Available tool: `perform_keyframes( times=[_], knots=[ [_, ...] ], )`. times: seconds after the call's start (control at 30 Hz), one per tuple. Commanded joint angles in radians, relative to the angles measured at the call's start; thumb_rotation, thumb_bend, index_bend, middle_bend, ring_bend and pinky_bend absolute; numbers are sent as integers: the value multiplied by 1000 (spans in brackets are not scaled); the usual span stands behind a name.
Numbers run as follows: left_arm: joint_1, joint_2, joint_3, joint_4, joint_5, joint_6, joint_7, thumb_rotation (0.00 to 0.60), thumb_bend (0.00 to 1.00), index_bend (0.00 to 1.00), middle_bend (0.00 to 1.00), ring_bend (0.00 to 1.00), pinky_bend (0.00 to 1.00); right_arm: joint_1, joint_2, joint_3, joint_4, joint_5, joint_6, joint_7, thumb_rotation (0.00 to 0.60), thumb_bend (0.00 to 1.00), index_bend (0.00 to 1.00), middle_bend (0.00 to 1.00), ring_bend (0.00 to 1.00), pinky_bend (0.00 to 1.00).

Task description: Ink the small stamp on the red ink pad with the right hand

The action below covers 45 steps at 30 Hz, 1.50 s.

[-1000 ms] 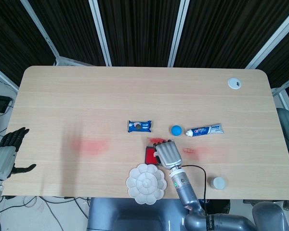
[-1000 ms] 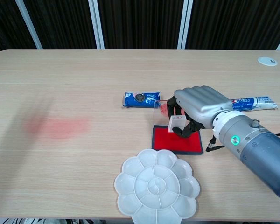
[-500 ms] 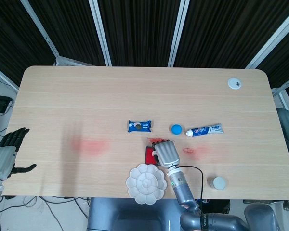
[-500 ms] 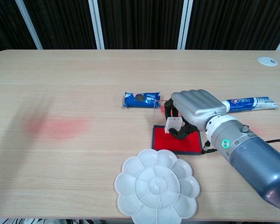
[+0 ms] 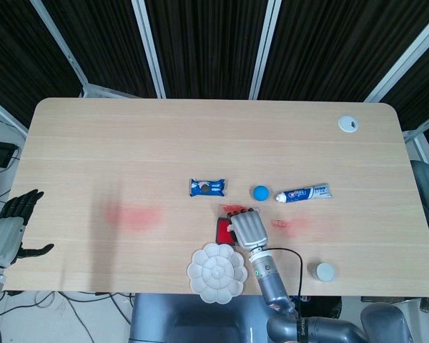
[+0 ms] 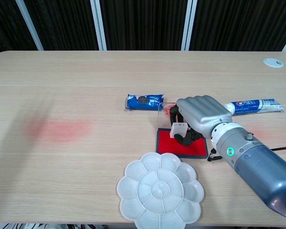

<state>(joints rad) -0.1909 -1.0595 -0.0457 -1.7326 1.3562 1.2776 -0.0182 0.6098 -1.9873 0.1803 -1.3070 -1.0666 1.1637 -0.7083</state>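
My right hand [image 6: 200, 117] grips a small white stamp [image 6: 178, 129], holding it down against the red ink pad [image 6: 174, 147] near the pad's back edge. In the head view the same right hand [image 5: 247, 227] covers most of the red ink pad [image 5: 221, 229], and the stamp is hidden beneath it. My left hand [image 5: 11, 225] hangs off the table's left edge, fingers apart and holding nothing.
A white flower-shaped palette [image 6: 160, 192] lies just in front of the pad. A blue snack packet [image 6: 143, 101], a toothpaste tube [image 6: 255, 105], a blue cap [image 5: 261, 191] and a white cap [image 5: 323, 271] lie around. Red smears [image 6: 59, 130] mark the table's left part.
My right hand has lowered slightly, bringing the stamp down onto the ink pad. The left hand has not moved.
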Motion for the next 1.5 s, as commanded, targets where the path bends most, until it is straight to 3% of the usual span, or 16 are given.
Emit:
perform_keyframes(
  times=[0.03, 0.77, 1.5],
  knots=[
    [0, 0, 0, 0, 0, 0, 0, 600, 0, 0, 0, 0, 0, -1, -1, -2, 1, 1, -1, -1, 600, 642, 748, 618, 496, 501],
    [2, 0, 1, 0, 3, 5, -2, 600, 0, 0, 0, 0, 0, 5, 34, 21, -79, -19, 27, -31, 600, 643, 748, 619, 496, 501],
    [1, 1, 0, 0, 1, 3, -5, 600, 0, 0, 0, 0, 0, -6, -4, -8, -14, 10, 0, -27, 600, 643, 748, 619, 496, 501]
  ],
)
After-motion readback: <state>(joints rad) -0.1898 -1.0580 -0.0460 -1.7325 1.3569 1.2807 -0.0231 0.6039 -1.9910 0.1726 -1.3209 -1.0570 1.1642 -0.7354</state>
